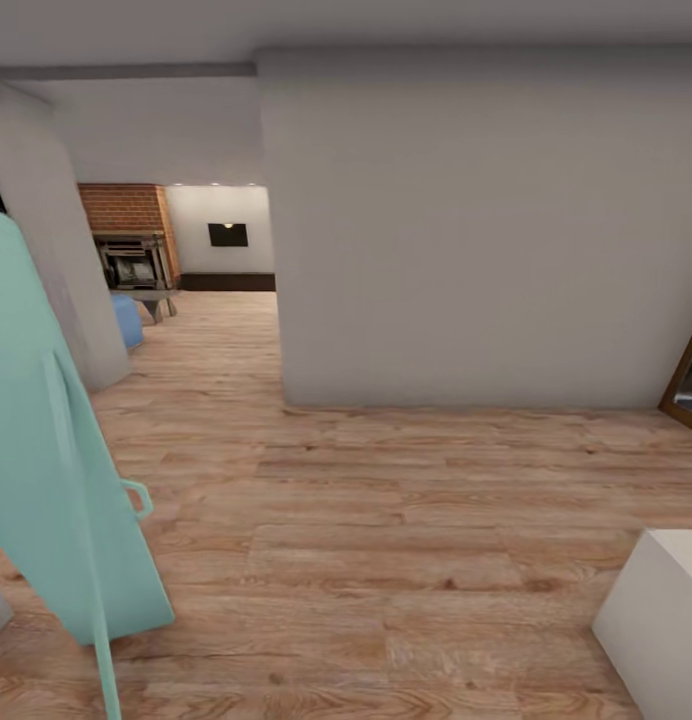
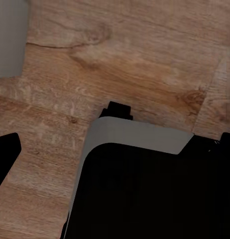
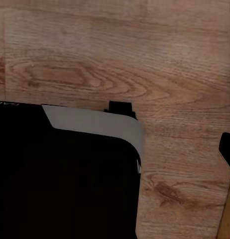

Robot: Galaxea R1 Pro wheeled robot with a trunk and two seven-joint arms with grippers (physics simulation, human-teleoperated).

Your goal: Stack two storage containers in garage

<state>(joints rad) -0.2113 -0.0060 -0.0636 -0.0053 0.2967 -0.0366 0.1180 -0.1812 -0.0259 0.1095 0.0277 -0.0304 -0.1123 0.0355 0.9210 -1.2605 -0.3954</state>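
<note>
The left gripper [image 2: 120, 137] looked spread, with one dark fingertip [image 2: 8, 149] at one edge of its wrist view and a second at the opposite edge, nothing held between them. Between them lay a black body with a pale grey rim [image 2: 140, 134], probably part of the robot, over light wood plank flooring [image 2: 135, 55]. The right gripper [image 3: 117, 144] showed one dark finger [image 3: 228, 149] at the edge of its wrist view. The other was lost against the same kind of black, grey-rimmed body [image 3: 95, 122], so I could not tell whether it was spread or closed. In the head view the plank flooring [image 1: 386, 520] ran ahead to a broad white wall block [image 1: 466, 230]. To the left of that block an opening gave onto the living room, far off, where a red brick fireplace [image 1: 126, 215] stood with a blue cushion or seat [image 1: 127, 320] just in front of it and a small dark rectangle [image 1: 228, 235] on the back wall. A tall pale teal panel [image 1: 46, 450] leaned close at the left, a grey rounded pillar [image 1: 56, 250] behind it. A white box corner [image 1: 656, 620] sat at the lower right, and a wood-framed edge [image 1: 691, 380] showed at the right border.
</note>
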